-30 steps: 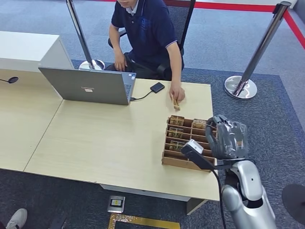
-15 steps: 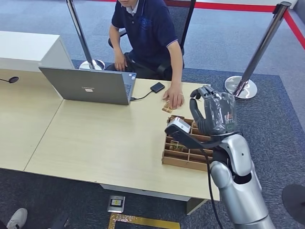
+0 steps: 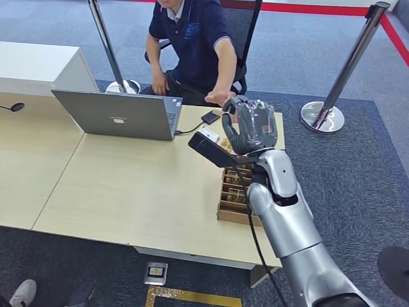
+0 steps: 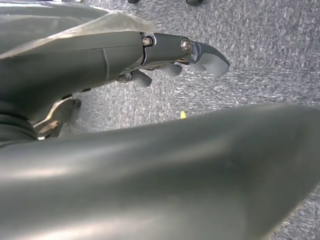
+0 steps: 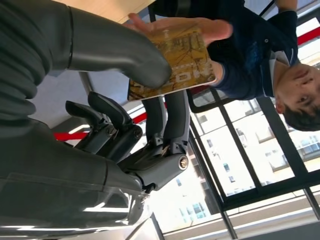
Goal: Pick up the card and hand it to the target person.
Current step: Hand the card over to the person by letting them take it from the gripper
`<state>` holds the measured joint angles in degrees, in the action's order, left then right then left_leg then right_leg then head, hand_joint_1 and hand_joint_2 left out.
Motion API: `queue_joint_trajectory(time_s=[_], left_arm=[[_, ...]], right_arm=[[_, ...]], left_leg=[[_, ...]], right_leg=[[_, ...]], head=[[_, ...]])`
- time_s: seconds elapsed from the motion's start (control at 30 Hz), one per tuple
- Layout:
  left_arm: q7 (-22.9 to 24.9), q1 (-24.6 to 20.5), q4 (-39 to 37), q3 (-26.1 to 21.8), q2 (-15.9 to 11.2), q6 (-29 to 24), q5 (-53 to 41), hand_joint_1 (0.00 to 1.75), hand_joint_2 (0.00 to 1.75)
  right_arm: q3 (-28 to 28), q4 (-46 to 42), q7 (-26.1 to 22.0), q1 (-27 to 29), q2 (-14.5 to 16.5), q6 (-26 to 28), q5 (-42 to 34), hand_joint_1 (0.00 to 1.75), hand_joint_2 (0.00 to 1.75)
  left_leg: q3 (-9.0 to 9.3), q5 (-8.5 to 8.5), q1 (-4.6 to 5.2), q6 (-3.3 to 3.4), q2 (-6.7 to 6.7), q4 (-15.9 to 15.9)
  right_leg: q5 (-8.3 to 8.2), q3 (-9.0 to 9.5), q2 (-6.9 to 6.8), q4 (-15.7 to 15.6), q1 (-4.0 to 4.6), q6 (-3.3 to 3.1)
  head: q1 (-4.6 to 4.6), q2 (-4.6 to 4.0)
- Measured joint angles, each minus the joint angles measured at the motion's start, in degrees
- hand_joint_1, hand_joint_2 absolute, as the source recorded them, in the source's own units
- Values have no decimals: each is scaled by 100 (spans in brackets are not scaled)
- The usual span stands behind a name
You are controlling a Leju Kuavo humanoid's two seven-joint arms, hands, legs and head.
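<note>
My right hand (image 3: pixel 250 125) is raised above the far edge of the table, in front of the seated person (image 3: pixel 195 45). In the right wrist view its thumb and fingers (image 5: pixel 166 120) pinch a brown and gold patterned card (image 5: pixel 177 60). The person's outstretched hand (image 3: pixel 219 97) reaches toward mine, and its open palm (image 5: pixel 181 24) lies right at the card's far side. Whether the palm touches the card I cannot tell. My left hand (image 4: pixel 170 50) hangs over grey carpet with its fingers stretched out and nothing in them.
A wooden compartment tray (image 3: pixel 231 214) with several cards sits on the light wood table (image 3: pixel 135 185) under my right arm. An open laptop (image 3: pixel 121 115) and a small black device (image 3: pixel 211 117) lie further back. Stanchion bases (image 3: pixel 322 117) stand on the carpet.
My right hand has risen from over the tray and swung forward and left toward the person. The person lifted their hand off the table and now holds it out to the card.
</note>
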<state>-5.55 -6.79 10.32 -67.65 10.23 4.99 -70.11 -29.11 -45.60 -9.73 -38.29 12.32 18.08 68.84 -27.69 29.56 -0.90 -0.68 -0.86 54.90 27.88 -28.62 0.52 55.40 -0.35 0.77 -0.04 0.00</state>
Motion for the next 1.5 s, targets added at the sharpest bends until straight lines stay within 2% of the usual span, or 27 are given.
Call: queue_joint_trajectory(time_s=[0.43, 0.47, 0.57, 0.6, 0.77, 0.9, 1.03, 1.2, 1.37, 1.5], left_arm=[[40, 68, 0, -4, -42, -85, 210, 0, 0], [37, 73, 0, -4, -47, -86, 212, 0, 0], [23, 75, 0, -4, -70, -81, 196, 0, 0], [20, 74, 0, -4, -78, -79, 193, 0, 0], [3, 90, 0, -4, -87, -83, 209, 0, 0], [-23, 101, 0, -4, -87, -84, 224, 0, 0], [-21, 130, 0, -5, -87, -80, 254, 0, 0], [-19, 180, 0, -12, -97, -75, 299, 0, 0], [13, 206, 0, -60, -109, -82, 359, 0, 0], [114, 224, 0, -109, -109, -118, 435, 0, 0]], right_arm=[[-33, 902, -57, -303, 459, 85, -22, 175, 175], [-39, 938, -43, -318, 475, 108, -32, 149, 175], [-44, 1016, -3, -339, 503, 204, -86, 20, 175], [-44, 1035, 2, -338, 507, 247, -118, 2, 175], [-32, 878, 14, -191, 471, 425, -409, 0, 175], [52, 110, 103, 354, 287, 525, -562, 0, 175], [247, -1170, 215, 1308, -18, 549, -589, 0, 175], [698, -2975, 283, 2796, -378, 540, -722, 0, 175], [1269, -4423, 438, 4176, -487, 543, -779, 0, 175], [1739, -5217, 762, 5081, -478, 445, -721, 0, 175]], left_leg=[[-3, 0, 0, 0, 0, 0], [-3, 0, 0, 0, 0, 0], [-3, 0, 0, 0, 0, 0], [-3, 0, 0, 0, 0, 1], [-3, 0, 0, 0, 0, 2], [-5, 1, -1, 1, -4, 2], [-10, 4, 0, 4, -6, 2], [-15, 13, 0, 5, -15, 1], [-14, 16, 0, 5, -17, 0], [-14, 17, 0, 4, -16, -2]], right_leg=[[0, -3, 0, 1, 1, 0], [0, -3, 0, 0, 1, 0], [0, -3, 0, 0, 1, 0], [0, -3, 0, 0, 0, 0], [0, -5, 0, -2, 0, 0], [0, -6, 0, -7, 1, 0], [1, -10, 0, -12, 0, 2], [5, -13, 0, -18, 0, 7], [11, -14, 0, -20, 0, 9], [12, -12, 0, -19, 0, 7]], head=[[0, 0], [0, 0], [0, 0], [-1, 0], [0, 0], [0, 0], [-1, 0], [-1, 0], [0, 0], [0, 0]])
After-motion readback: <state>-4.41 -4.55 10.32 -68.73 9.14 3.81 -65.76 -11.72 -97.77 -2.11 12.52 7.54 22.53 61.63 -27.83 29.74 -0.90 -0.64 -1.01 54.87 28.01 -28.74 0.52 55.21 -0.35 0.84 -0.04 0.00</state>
